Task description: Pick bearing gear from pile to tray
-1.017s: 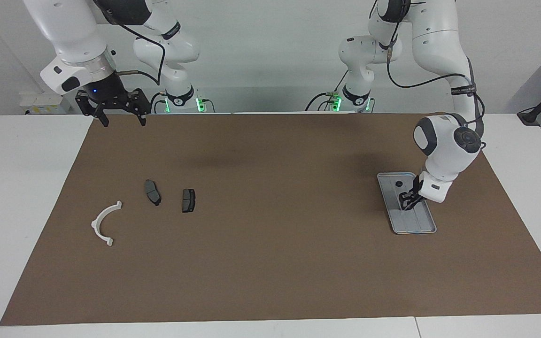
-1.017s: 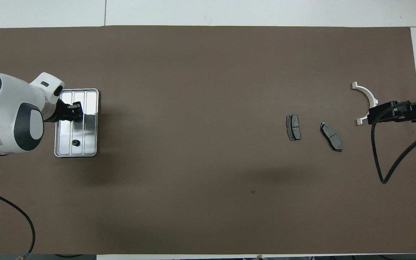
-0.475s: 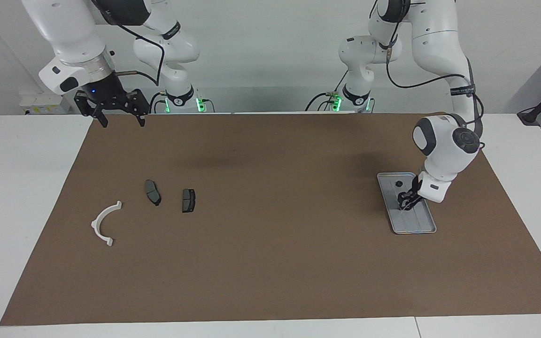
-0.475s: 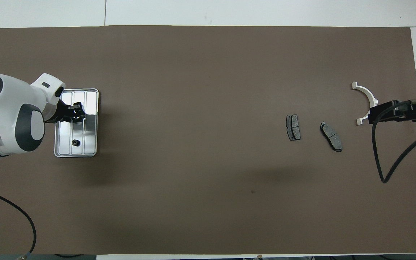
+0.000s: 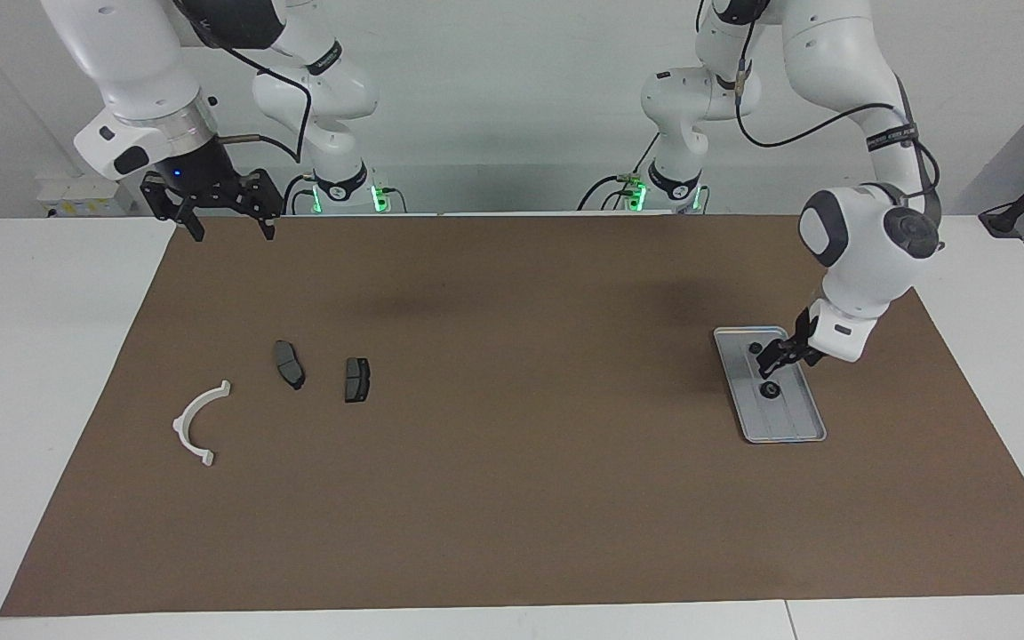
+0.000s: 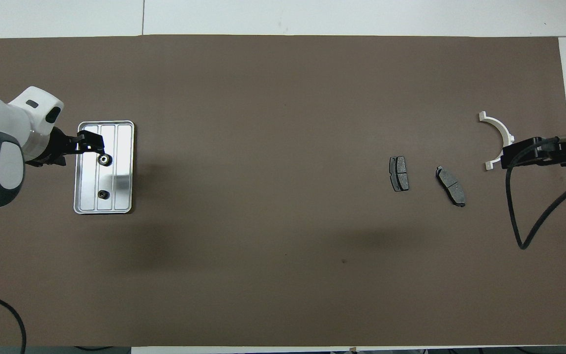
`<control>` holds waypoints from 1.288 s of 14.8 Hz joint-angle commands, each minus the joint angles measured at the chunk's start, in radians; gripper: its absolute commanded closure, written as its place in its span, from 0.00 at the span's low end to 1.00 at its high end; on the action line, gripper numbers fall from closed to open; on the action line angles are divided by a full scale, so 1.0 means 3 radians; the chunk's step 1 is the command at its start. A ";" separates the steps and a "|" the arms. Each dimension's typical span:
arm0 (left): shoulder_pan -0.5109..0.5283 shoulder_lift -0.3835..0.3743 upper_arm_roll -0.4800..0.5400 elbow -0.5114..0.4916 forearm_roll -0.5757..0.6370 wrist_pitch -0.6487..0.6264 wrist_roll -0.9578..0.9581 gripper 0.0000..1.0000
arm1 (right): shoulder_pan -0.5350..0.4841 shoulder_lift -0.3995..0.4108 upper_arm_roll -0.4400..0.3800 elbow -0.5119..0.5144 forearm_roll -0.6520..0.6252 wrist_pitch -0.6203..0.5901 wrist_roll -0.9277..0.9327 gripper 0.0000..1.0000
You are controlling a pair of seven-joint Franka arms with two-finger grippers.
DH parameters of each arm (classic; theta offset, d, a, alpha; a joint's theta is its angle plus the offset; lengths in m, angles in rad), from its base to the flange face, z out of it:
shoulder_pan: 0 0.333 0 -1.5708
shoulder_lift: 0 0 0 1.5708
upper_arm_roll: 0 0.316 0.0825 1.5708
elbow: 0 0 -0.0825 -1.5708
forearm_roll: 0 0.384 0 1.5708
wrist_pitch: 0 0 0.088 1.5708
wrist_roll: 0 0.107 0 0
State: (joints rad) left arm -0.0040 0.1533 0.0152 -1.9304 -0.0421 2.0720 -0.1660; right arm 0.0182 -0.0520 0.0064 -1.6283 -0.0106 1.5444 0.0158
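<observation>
Count: 1 tray [image 6: 123, 147] w/ 2 small black gear rings in it, one at 12 o'clock [image 6: 104, 159], one at 6 [image 6: 102, 195]. 2 dark grey brake-pad plates [image 6: 399, 173] [image 6: 451, 185]. 1 white half-ring bracket [image 6: 497, 138], 3 o'clock end of the brown mat [image 6: 283, 275]. 2 arms: left gripper [image 5: 774, 357], right gripper [image 5: 226, 233].

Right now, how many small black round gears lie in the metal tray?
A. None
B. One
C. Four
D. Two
D: two small gears lie in the tray, one beside the left gripper and one nearer to the robots.
</observation>
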 commanded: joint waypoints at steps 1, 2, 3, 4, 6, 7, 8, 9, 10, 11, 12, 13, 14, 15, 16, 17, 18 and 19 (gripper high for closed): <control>0.0034 -0.0332 -0.0020 0.0103 0.0028 -0.0574 0.0032 0.00 | -0.0050 -0.0001 0.0019 -0.0013 0.0015 0.0011 -0.0078 0.00; 0.0039 -0.0352 -0.0020 0.0266 0.0028 -0.0830 0.0037 0.00 | -0.0050 -0.0001 0.0019 -0.0013 0.0015 0.0011 -0.0078 0.00; 0.0039 -0.0383 -0.0020 0.0435 0.0028 -0.1050 0.0042 0.00 | -0.0050 -0.0001 0.0019 -0.0013 0.0015 0.0016 -0.0073 0.00; 0.0029 -0.0393 -0.0020 0.0609 0.0028 -0.1255 0.0042 0.00 | -0.0050 -0.0006 0.0019 -0.0028 0.0015 0.0021 -0.0073 0.00; 0.0018 -0.0419 -0.0015 0.0819 0.0028 -0.1547 0.0042 0.00 | -0.0050 -0.0011 0.0019 -0.0038 0.0015 0.0027 -0.0073 0.00; 0.0028 -0.0414 -0.0010 0.0840 0.0028 -0.1568 0.0042 0.00 | -0.0050 -0.0011 0.0019 -0.0038 0.0015 0.0027 -0.0073 0.00; 0.0018 -0.0414 -0.0010 0.0815 0.0028 -0.1528 0.0032 0.00 | -0.0055 -0.0011 0.0019 -0.0038 0.0015 0.0027 -0.0073 0.00; -0.0007 -0.0404 -0.0020 0.0815 0.0028 -0.1533 0.0032 0.00 | -0.0066 -0.0011 0.0019 -0.0038 0.0015 0.0022 -0.0073 0.00; -0.0012 -0.0383 -0.0020 0.0815 0.0028 -0.1512 0.0012 0.00 | -0.0071 -0.0011 0.0019 -0.0038 0.0015 0.0021 -0.0073 0.00; -0.0012 -0.0353 -0.0025 0.0851 0.0028 -0.1507 0.0001 0.00 | -0.0071 -0.0016 0.0019 -0.0038 0.0015 0.0021 -0.0073 0.00; -0.0017 -0.0353 -0.0020 0.0841 0.0028 -0.1522 0.0006 0.00 | -0.0071 -0.0011 0.0019 -0.0038 0.0015 0.0021 -0.0073 0.00; -0.0012 -0.0363 -0.0005 0.0836 0.0028 -0.1477 -0.0014 0.00 | -0.0071 -0.0011 0.0019 -0.0038 0.0015 0.0021 -0.0078 0.00; -0.0012 -0.0358 0.0036 0.0846 0.0028 -0.1522 -0.0004 0.00 | -0.0071 -0.0011 0.0019 -0.0038 0.0015 0.0016 -0.0078 0.00; -0.0002 -0.0353 0.0061 0.0871 0.0028 -0.1604 0.0016 0.00 | -0.0071 -0.0016 0.0019 -0.0038 0.0015 0.0016 -0.0073 0.00; -0.0002 -0.0353 0.0042 0.0973 0.0028 -0.1670 0.0032 0.00 | -0.0071 -0.0016 0.0019 -0.0038 0.0015 0.0016 -0.0073 0.00; -0.0002 -0.0353 0.0031 0.1090 0.0023 -0.1726 0.0032 0.00 | -0.0071 -0.0016 0.0019 -0.0038 0.0015 0.0011 -0.0073 0.00; -0.0002 -0.0353 0.0026 0.1172 0.0007 -0.1762 0.0037 0.00 | -0.0071 -0.0016 0.0019 -0.0038 0.0015 0.0011 -0.0073 0.00; -0.0007 -0.0348 0.0021 0.1188 0.0007 -0.1763 0.0037 0.00 | -0.0071 -0.0016 0.0019 -0.0043 0.0015 0.0016 -0.0073 0.00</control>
State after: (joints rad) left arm -0.0049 0.0360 0.0244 -1.6354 -0.0421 1.5900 -0.1654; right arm 0.0138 -0.0520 0.0056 -1.6310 -0.0106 1.5444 0.0158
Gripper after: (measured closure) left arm 0.000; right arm 0.000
